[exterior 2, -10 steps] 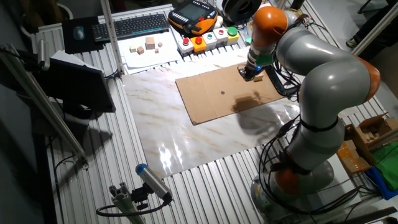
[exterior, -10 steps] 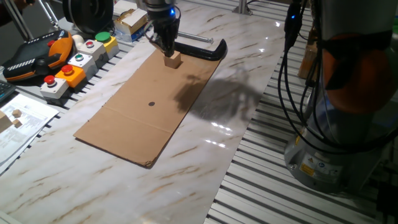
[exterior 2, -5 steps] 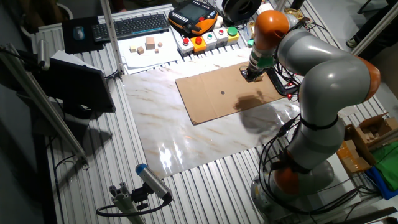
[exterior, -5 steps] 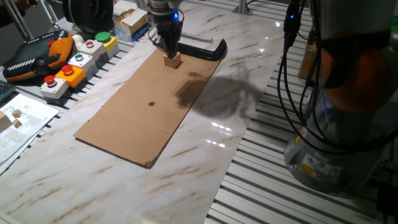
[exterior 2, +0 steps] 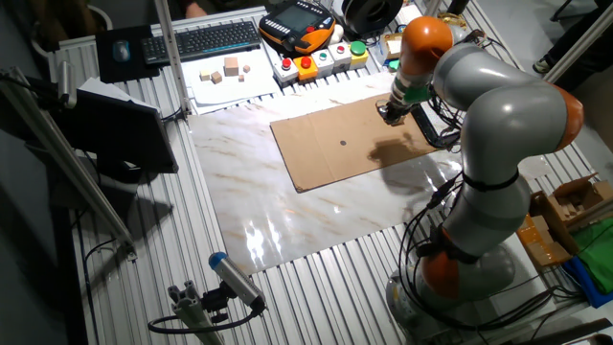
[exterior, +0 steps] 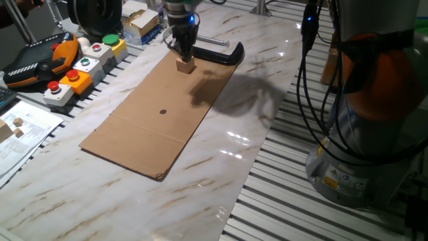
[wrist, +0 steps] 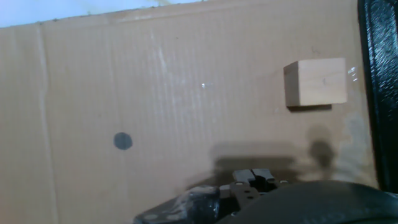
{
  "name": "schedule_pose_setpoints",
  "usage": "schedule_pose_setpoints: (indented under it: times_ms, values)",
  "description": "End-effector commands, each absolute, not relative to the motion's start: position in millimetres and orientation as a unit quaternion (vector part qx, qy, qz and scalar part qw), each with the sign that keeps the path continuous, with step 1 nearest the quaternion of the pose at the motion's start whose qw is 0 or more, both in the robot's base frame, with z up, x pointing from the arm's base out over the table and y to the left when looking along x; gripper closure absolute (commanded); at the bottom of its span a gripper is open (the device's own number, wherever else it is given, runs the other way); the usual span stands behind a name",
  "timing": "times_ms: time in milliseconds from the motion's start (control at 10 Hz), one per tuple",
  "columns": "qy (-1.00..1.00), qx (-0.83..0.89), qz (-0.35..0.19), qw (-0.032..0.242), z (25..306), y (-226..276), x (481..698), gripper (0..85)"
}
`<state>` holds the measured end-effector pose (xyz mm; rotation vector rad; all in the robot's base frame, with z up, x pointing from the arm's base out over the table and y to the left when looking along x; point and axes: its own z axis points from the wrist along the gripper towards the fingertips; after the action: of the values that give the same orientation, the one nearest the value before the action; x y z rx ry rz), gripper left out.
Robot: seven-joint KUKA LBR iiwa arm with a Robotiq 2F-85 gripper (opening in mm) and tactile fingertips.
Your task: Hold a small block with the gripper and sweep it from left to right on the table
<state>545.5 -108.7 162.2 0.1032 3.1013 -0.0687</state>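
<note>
The small block (exterior: pixel 186 65) is a light-tan wooden cube lying on a brown cardboard sheet (exterior: pixel 150 127) at its far end, on the white marble-look table (exterior: pixel 221 174). My black gripper (exterior: pixel 184 56) hangs right over the block's far side, its fingers drawn together to a narrow tip. In the hand view the block (wrist: pixel 315 82) lies free on the cardboard at the upper right, with nothing gripping it. The other fixed view shows the gripper (exterior 2: pixel 395 115) at the sheet's right end, under the orange and grey arm (exterior 2: pixel 479 86).
A black C-clamp (exterior: pixel 217 52) lies just beyond the block, at the right edge of the hand view (wrist: pixel 382 93). Button boxes (exterior: pixel 80 70) and an orange pendant (exterior: pixel 37 60) line the left edge. A black dot (exterior: pixel 162 112) marks the cardboard. Ribbed slats (exterior: pixel 287 187) border the table.
The gripper and arm have shifted slightly to the right in both fixed views. The block stays in about the same spot on the cardboard.
</note>
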Motion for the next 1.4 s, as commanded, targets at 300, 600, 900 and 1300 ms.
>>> schedule_pose_setpoints:
  times_ms: [300,600,900,1300]
  values:
    - [1.000,0.023,-0.005,0.011,156.0,-127.7,549.6,84.3]
    - [1.000,0.002,-0.021,0.016,147.7,-133.8,552.3,84.3]
    - [1.000,-0.004,-0.018,0.013,139.3,-136.5,555.0,84.3]
    - [1.000,0.016,-0.013,0.011,137.1,-137.9,554.9,84.3]
